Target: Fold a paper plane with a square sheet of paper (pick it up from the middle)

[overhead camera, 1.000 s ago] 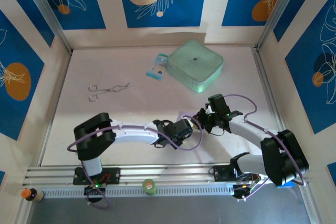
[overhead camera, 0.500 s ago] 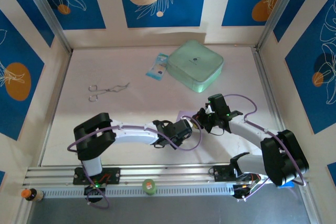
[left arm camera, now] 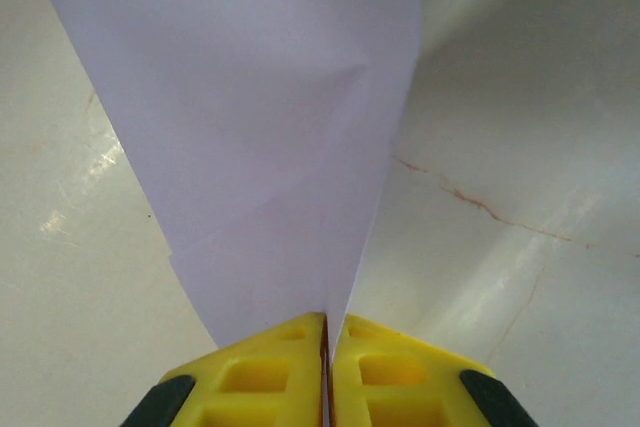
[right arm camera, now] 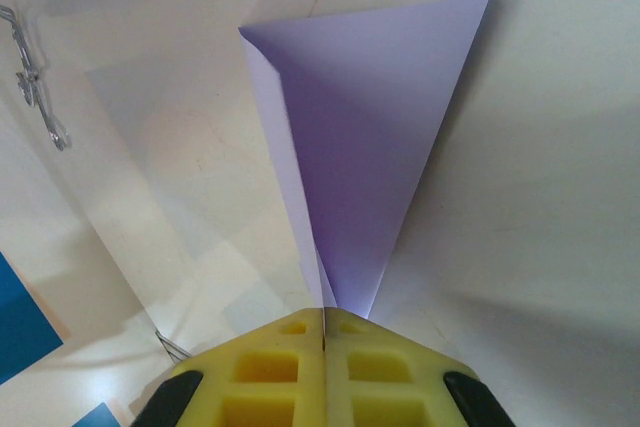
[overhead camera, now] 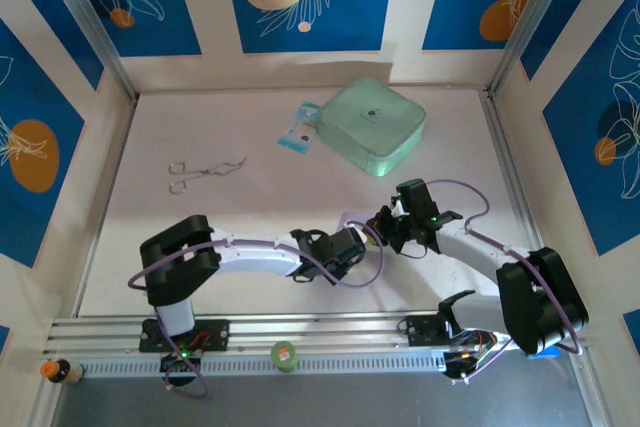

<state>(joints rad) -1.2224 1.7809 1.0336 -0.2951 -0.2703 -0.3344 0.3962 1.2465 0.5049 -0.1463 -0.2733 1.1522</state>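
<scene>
Our left claw (left arm camera: 326, 332) is pressed together on an edge of the lavender paper (left arm camera: 270, 127). The right claw (right arm camera: 323, 322) pinches the same paper from the other side, near the front of the bench (overhead camera: 200, 232) between the two arms. To fold well here, we judge both grips should be firm and level, with the layers drawn taut so the centre crease runs straight. The left wrist view gives us faint creases across the paper. The right wrist view gives its pointed, layered shape, with metal tongs (right arm camera: 35, 87) well apart. From above, the claws cover most of the paper, and a green case (overhead camera: 375, 125) sits far behind.
</scene>
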